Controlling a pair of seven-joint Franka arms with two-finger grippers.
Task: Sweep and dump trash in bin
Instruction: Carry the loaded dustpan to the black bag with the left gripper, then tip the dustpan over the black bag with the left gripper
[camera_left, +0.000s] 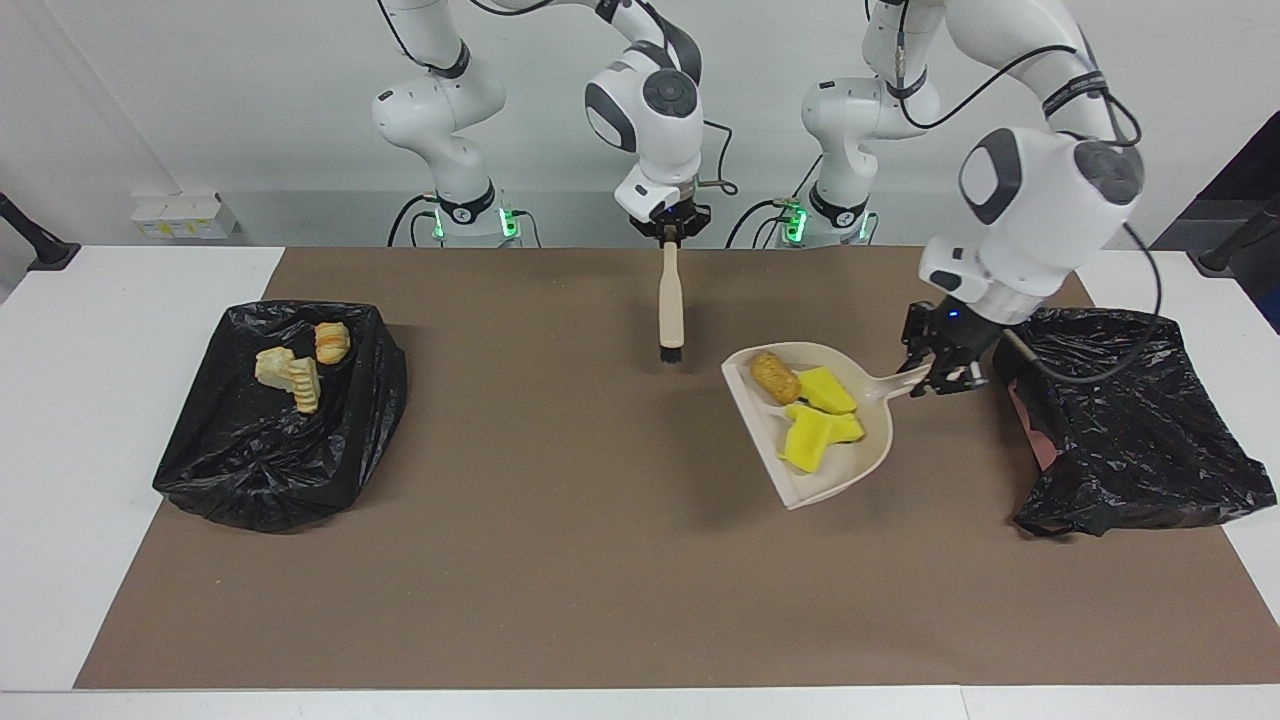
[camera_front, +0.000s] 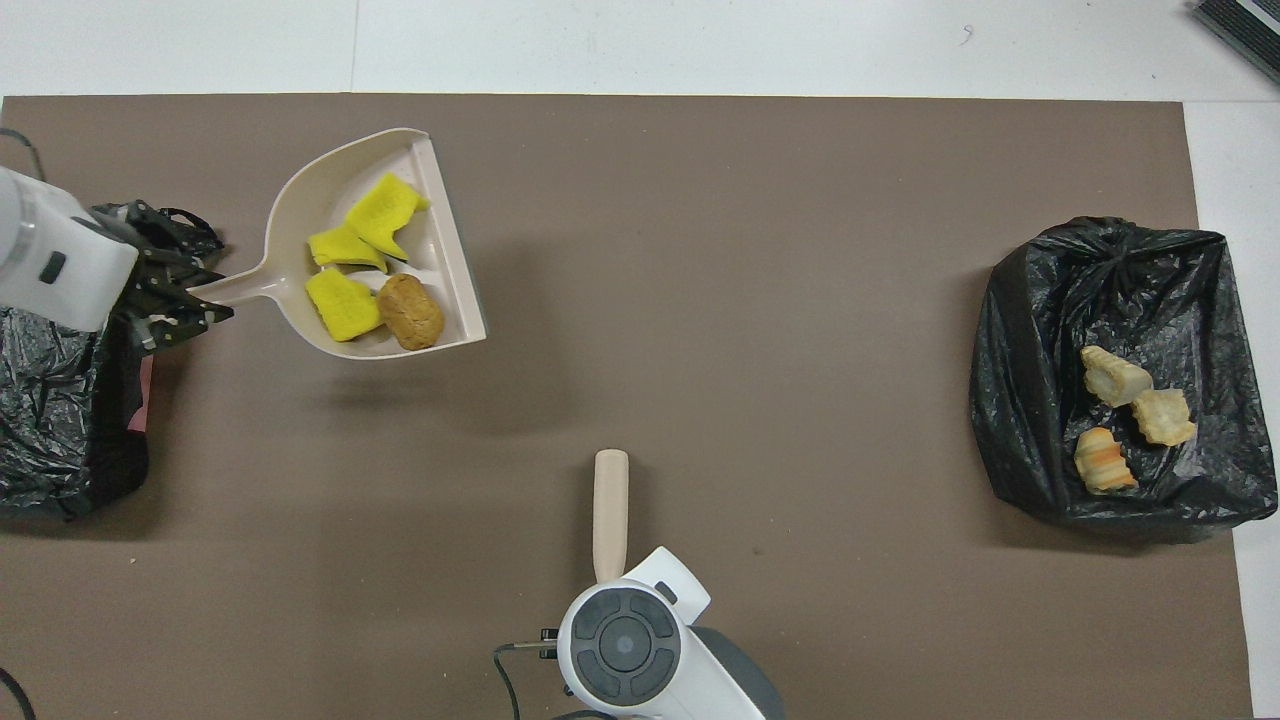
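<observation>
My left gripper (camera_left: 938, 372): pinched tight on the tip of the dustpan (camera_left: 860, 455) handle, raised over the brown mat (camera_left: 560, 560), just beside the black-lined bin (camera_left: 1140, 430) at my left arm's end of the worktop (camera_left: 120, 300).
My right gripper (camera_left: 671, 228): clamped on the top of the brush (camera_left: 671, 305), which hangs bristles down over the mat's edge by my bases; this arm waits.
Trash in the pan: three yellow sponge pieces (camera_front: 345, 260) and one orange-brown nugget (camera_front: 410, 311), loose on the pan floor, the nugget closest to the open lip.
Trash already binned: three pale bread chunks (camera_front: 1125, 415) lie in the other bin (camera_front: 1030, 400) at my right arm's end.
Pan's long axis: runs along the worktop's length, handle toward my left arm's bin, open lip facing away from it, toward the middle of the mat.
Risk, spill: the lip has no wall, so any tilt toward it could roll the nugget off onto the mat short of the bin.
Risk, dumping: the mouth faces away from the bin; I judge I must turn the pan or carry it right over the liner before tipping.
Risk, grip: I hold only the handle's end, so the loaded pan could sag or twist in my gripper.
</observation>
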